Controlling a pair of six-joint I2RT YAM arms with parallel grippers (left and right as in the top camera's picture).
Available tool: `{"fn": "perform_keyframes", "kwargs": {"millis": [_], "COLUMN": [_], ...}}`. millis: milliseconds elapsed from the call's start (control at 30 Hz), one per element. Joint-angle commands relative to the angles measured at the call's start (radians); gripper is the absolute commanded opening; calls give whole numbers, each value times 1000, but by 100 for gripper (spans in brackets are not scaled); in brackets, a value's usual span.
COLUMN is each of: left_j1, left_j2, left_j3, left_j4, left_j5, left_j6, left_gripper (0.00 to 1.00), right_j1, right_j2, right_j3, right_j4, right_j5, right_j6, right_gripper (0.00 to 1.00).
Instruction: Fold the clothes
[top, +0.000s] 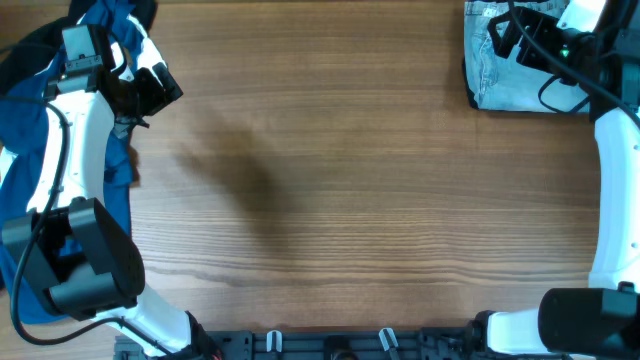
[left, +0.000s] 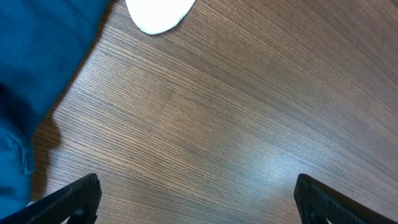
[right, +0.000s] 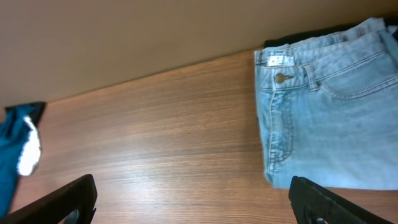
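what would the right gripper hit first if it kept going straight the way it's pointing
Probably bare table. The right gripper is open, and the shorts lie off to the side of its line, though depth is unclear.

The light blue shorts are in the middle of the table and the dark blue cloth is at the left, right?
No. The overhead view shows the shorts at the far right corner, not the middle. The dark blue cloth is at the left.

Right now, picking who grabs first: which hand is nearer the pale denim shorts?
Right. The right hand hovers at the shorts in the far right corner; the left hand is across the table, beside the deep-blue garment.
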Motion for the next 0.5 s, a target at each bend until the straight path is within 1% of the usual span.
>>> {"fn": "perform_keyframes", "kwargs": {"millis": [0, 33, 67, 100, 167, 233, 333, 367, 467], "left_j1": [1, 1, 1, 1, 1, 1, 1, 1, 1], "left_j2": [10, 10, 10, 10, 10, 10, 10, 10, 10], "left_j3": [-6, -6, -6, -6, -6, -6, -6, -6, -6], "left_j4": [3, 3, 3, 3, 3, 3, 3, 3, 3], "left_j5": [-2, -2, -2, -2, -2, -2, -2, -2, -2], "left_j6": [21, 21, 21, 21, 21, 21, 21, 21, 21], "left_gripper": [100, 100, 100, 100, 100, 100, 100, 100, 100], "right_j1": [55, 71, 82, 90, 90, 90, 90, 90, 90], "right_j2": [-86, -119, -169, -240, -348, -500, -698, -818, -1010], "right_j3": [-26, -56, -123, -233, -417, -669, -955, -1107, -1336], "right_j4": [10, 36, 101, 212, 359, 542, 683, 760, 870], "right_j5": [102, 122, 129, 129, 118, 118, 118, 118, 119], "right_j6": [-82, -96, -115, -112, -109, -109, -108, -94, -53], "right_gripper": [100, 100, 100, 100, 100, 100, 100, 100, 100]}}
